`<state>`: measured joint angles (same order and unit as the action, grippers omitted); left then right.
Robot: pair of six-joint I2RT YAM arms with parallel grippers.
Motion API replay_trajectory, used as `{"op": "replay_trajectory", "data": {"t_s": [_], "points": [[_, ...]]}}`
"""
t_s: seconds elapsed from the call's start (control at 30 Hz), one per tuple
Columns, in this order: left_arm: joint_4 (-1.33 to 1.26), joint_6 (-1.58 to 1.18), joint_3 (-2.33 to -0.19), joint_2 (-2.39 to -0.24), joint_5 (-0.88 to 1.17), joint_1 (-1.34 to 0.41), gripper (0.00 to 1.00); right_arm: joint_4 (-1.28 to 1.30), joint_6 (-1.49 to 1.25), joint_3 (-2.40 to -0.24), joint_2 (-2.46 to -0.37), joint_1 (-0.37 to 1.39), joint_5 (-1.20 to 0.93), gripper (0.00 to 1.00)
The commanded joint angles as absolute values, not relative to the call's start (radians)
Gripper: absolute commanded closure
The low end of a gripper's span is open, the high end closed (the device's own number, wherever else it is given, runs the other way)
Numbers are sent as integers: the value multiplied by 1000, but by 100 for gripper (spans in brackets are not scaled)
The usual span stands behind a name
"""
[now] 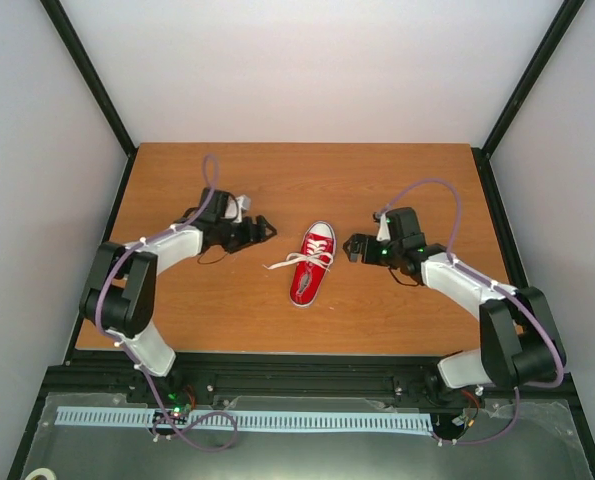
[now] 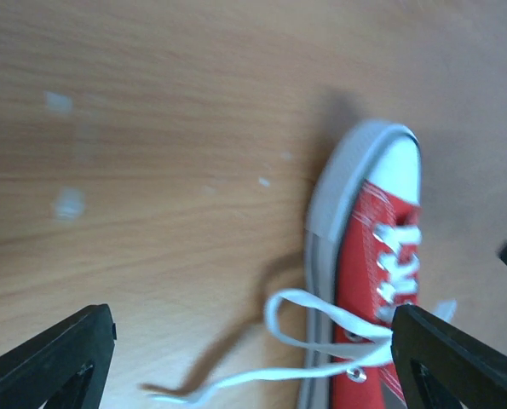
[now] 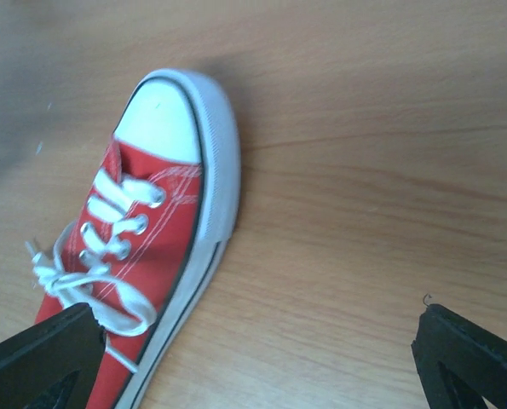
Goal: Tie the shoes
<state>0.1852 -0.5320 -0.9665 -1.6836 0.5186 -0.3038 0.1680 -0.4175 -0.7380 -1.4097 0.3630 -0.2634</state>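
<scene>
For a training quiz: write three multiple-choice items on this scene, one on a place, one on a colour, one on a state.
1. Where is the shoe?
A. between the left end effector and the right end effector
B. at the far left corner
C. lifted in the air

2. What colour is the toe cap?
A. black
B. white
C. blue

3. The end effectors are:
A. both shut on laces
B. both open, empty
C. one open, one holding the shoe

Answers: 1 A, the top view shows the shoe lying between them. 2 B, the cap is white in both wrist views. 3 B, each wrist view shows them wide apart, gripping nothing.
</scene>
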Motion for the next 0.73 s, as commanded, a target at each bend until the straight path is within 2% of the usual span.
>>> {"op": "replay_trajectory", "data": {"t_s": [0.0,0.1,0.2,0.4,0.7], "points": [[121,-589,-925,-1593,436,-151,9,222,-361,-764,-1332,264,-218,0],[98,-589,-869,-1509,343,-36,8,249,-324,-767,-1266,182,-169,0],[43,-577,-779,-1390,149,57,0,204,-308,-722,-1160,110,-67,0],[-167,-503,-548,-1204,-217,147,0,-86,-276,-547,-1081,26,61,0],[-205,-375,-571,-1314,-241,155,0,-219,-235,-452,-1118,8,153,0]]}}
